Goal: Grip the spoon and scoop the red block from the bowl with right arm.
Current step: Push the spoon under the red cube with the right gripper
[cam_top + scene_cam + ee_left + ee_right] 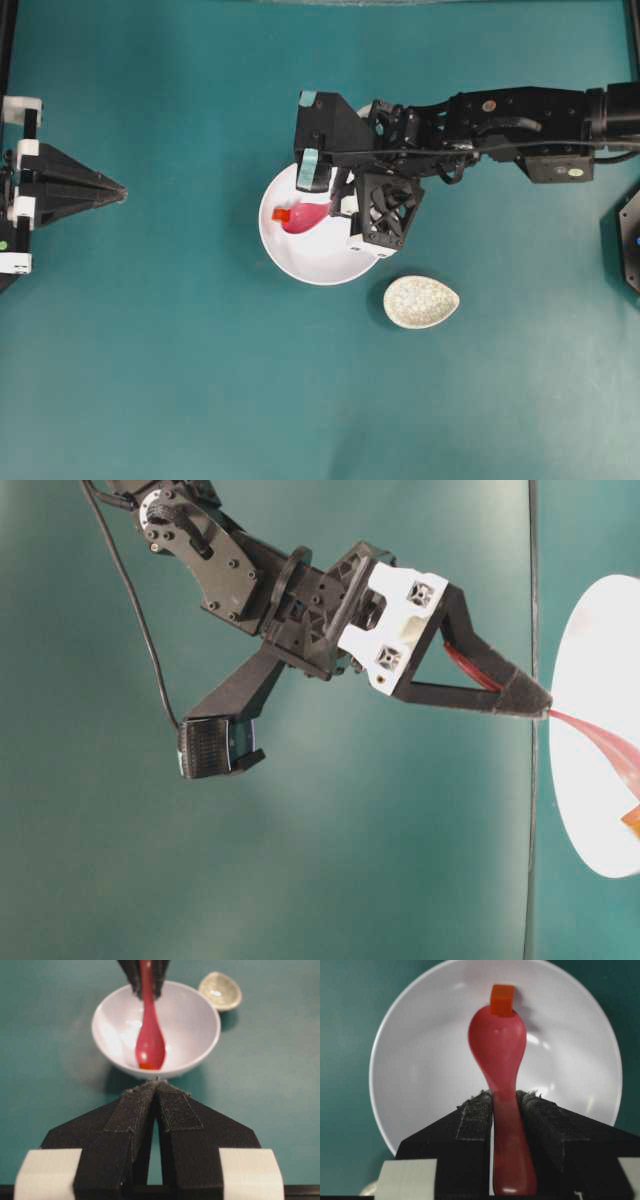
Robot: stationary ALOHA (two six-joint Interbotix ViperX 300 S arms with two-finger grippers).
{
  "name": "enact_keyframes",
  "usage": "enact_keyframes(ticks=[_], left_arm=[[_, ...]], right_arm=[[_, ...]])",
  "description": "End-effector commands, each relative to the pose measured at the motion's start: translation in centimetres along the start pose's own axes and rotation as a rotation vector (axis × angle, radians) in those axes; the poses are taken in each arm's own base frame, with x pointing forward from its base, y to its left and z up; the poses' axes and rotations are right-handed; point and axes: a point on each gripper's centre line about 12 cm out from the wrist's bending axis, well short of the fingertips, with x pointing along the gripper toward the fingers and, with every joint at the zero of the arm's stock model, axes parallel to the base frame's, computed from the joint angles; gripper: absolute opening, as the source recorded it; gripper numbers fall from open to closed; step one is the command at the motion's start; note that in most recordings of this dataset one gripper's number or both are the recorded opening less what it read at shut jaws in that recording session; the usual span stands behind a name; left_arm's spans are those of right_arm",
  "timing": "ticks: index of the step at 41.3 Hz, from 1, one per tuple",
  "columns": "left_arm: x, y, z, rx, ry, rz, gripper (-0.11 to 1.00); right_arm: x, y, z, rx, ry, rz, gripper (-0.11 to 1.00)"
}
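Note:
The white bowl sits mid-table. My right gripper reaches over its right rim, shut on the handle of the pink spoon. The spoon's scoop lies low inside the bowl and points left. The red block rests at the scoop's tip, touching it. In the right wrist view the spoon runs forward from the right gripper to the block, inside the bowl. My left gripper is shut and empty at the far left, its tip pointing at the bowl.
A small oval crackle-patterned dish lies just right of and below the bowl, also visible as the dish behind it. A black fixture stands at the table's right edge.

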Motion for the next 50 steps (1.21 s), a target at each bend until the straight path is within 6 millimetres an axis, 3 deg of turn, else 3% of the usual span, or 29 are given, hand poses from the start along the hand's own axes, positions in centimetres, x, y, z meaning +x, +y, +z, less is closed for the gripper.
enact_keyframes(ticks=[1,28,50], left_arm=[[0.0,0.0,0.6,0.003,-0.018,0.002,0.00],[0.1,0.0,0.5,0.003,-0.015,0.001,0.00],[0.1,0.0,0.5,0.003,-0.014,0.001,0.00]], right_arm=[[-1.5,0.3,1.2,-0.002,-0.072,0.002,0.25],[-2.6,0.5,-0.4,0.021,-0.174,-0.003,0.25],[-2.3,0.4,-0.8,0.021,-0.191,-0.009,0.25]])
